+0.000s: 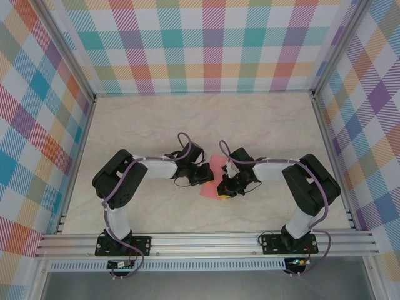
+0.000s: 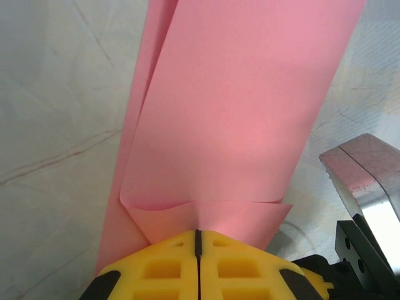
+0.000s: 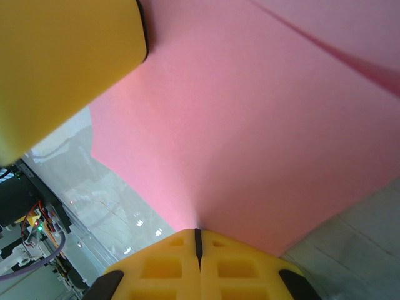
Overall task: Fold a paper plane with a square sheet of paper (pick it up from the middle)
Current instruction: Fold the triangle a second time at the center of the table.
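Observation:
The square sheet of paper (image 1: 215,166) is salmon pink and lies folded between my two grippers, on the table's middle. In the left wrist view the sheet (image 2: 237,112) runs away as a long doubled strip with a curled lower flap. My left gripper (image 2: 198,233) is shut on its near edge. In the right wrist view the sheet (image 3: 262,125) spreads wide with one crease at the upper right, and my right gripper (image 3: 198,231) is shut on its edge. From above, the left gripper (image 1: 205,176) and right gripper (image 1: 225,186) almost meet. The paper plane is not yet finished.
The pale marble-look table (image 1: 156,125) is walled by plaid panels with aluminium rails (image 1: 206,240) along the near edge. A yellow finger of the left gripper (image 3: 62,69) shows close in the right wrist view. A metal part of the right arm (image 2: 362,181) sits beside the sheet.

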Controlling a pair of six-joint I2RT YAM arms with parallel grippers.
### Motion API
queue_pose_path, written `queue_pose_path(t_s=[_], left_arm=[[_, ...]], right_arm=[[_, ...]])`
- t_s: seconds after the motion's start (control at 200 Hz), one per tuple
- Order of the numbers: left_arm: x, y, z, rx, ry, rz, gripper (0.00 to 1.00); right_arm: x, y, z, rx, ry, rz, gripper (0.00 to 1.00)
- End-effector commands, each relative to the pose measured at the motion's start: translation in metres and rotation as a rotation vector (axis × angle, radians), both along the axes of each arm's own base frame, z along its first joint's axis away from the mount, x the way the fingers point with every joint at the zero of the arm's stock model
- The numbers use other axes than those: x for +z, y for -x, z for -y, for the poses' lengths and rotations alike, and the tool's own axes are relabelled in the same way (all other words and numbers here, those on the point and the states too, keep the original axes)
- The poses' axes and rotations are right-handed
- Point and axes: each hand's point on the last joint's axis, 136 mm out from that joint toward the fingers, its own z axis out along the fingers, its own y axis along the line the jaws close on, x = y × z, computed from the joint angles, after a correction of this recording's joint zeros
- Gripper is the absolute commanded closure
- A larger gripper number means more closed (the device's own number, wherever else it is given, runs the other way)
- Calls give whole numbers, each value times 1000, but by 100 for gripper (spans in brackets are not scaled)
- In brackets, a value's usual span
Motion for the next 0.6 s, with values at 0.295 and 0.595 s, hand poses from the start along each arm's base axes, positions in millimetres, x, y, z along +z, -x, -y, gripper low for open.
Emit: queue_pose_path(t_s=[0.295, 0.595], left_arm=[[-16, -36, -33, 101, -101, 22, 94], [-16, -44, -43, 107, -91, 27, 94]], right_arm=[[-38, 27, 31, 10, 178, -83, 97], [-37, 27, 31, 14, 176, -79, 97]])
